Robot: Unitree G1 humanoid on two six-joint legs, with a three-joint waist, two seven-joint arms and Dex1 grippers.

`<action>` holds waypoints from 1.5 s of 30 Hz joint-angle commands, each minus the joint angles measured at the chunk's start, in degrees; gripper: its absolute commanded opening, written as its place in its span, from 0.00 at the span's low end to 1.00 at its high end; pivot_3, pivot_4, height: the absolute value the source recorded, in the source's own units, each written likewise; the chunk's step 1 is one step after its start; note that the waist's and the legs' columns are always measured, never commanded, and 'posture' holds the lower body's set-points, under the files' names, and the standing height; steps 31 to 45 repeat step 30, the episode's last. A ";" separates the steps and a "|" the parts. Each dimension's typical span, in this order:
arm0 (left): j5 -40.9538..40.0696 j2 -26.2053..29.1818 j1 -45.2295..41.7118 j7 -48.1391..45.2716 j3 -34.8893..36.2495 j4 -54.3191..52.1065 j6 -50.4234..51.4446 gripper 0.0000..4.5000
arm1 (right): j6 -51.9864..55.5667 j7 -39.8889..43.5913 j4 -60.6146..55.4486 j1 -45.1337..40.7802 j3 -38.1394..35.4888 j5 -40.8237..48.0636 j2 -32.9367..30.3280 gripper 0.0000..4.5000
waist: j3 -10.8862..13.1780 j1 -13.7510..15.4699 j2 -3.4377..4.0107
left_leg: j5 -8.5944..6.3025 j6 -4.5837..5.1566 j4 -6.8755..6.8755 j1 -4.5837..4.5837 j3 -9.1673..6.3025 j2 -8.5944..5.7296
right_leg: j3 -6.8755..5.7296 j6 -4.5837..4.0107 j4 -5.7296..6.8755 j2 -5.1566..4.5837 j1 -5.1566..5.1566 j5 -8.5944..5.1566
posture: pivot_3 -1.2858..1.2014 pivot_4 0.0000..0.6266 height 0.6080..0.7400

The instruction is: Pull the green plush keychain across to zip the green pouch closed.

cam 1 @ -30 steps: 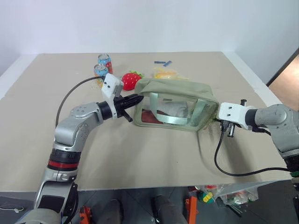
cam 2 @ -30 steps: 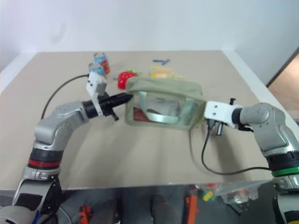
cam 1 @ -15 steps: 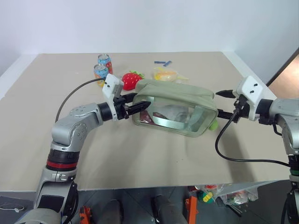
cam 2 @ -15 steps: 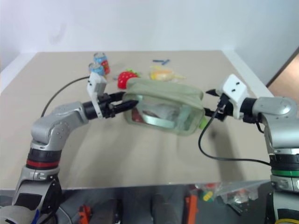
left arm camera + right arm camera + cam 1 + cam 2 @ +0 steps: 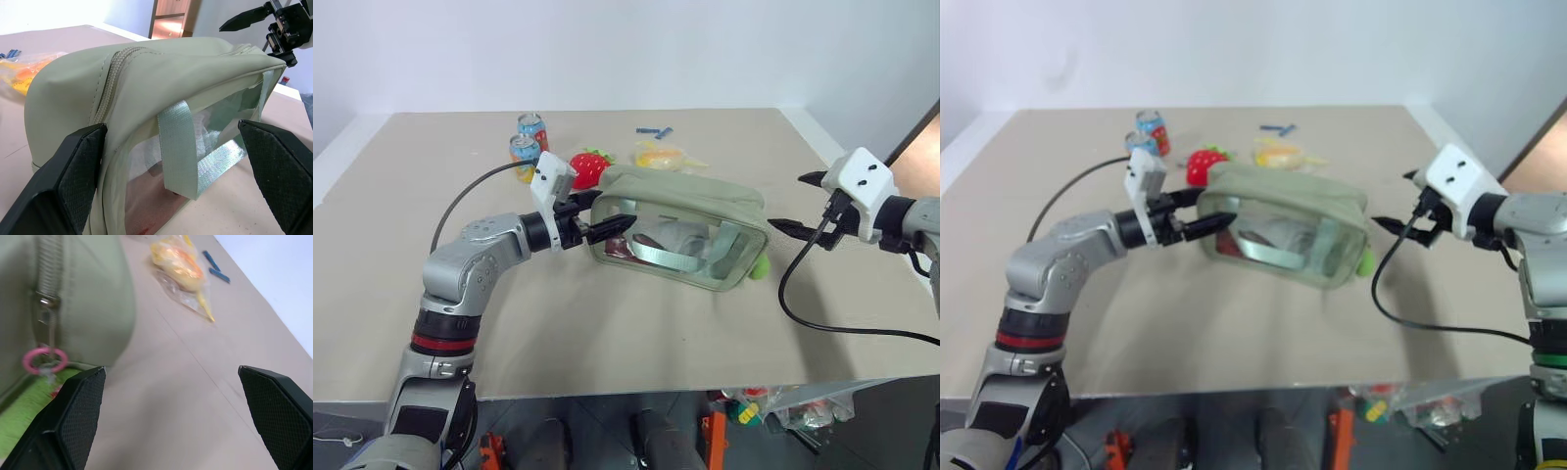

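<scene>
The green pouch lies tilted on the table, its clear side panel facing me and its zip line running along the top. The zip slider and a pink ring sit at the pouch's right end. The green plush keychain hangs there against the table, also seen as green fuzz. My left gripper is open, its fingers on either side of the pouch's left end. My right gripper is open in the air, to the right of the pouch and apart from it.
Two drink cans stand at the back left, with a red plush strawberry just behind the pouch. A yellow packet and small blue pieces lie further back. A black cable hangs from my right wrist.
Both grippers have opened. The right one let go at the pouch's right end, rose and drew away to the right. The pouch has tipped with its clear panel more upward.
</scene>
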 commanded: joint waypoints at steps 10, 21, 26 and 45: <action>-0.07 4.26 1.90 2.11 7.68 -5.70 -5.54 0.99 | 19.05 -11.01 -15.74 6.28 -16.63 9.64 2.35 1.00 | 0.00 -0.01 0.00 | 0.00 0.00 -0.04 0.00 -0.02 0.01 | 0.00 -0.02 -0.01 0.00 0.00 -0.02 | 0.52 0.24 1.00; 7.33 6.51 15.76 7.00 9.40 -13.57 -17.33 0.99 | 31.83 -29.99 -41.84 22.07 -23.18 9.12 15.96 1.00 | -0.04 0.22 -0.04 | 0.02 0.02 -0.01 -0.03 -0.03 0.01 | 0.00 0.00 -0.01 -0.03 0.01 0.00 | 0.52 0.24 1.00; 10.28 5.17 23.98 11.59 8.08 -18.59 -17.58 0.99 | 25.71 -34.59 -52.16 36.35 -25.88 7.38 27.00 1.00 | -0.07 0.43 -0.04 | 0.01 0.00 -0.04 -0.07 -0.02 0.00 | 0.02 0.00 -0.04 -0.05 -0.01 -0.07 | 0.52 0.24 1.00; 9.58 4.00 28.40 12.48 7.89 -20.12 -16.94 0.99 | 16.72 -31.64 -56.66 44.89 -25.66 13.30 36.33 1.00 | -0.09 0.39 -0.04 | 0.01 0.01 -0.03 -0.01 -0.04 0.04 | -0.01 -0.20 -0.03 -0.03 0.01 -0.17 | 0.52 0.24 1.00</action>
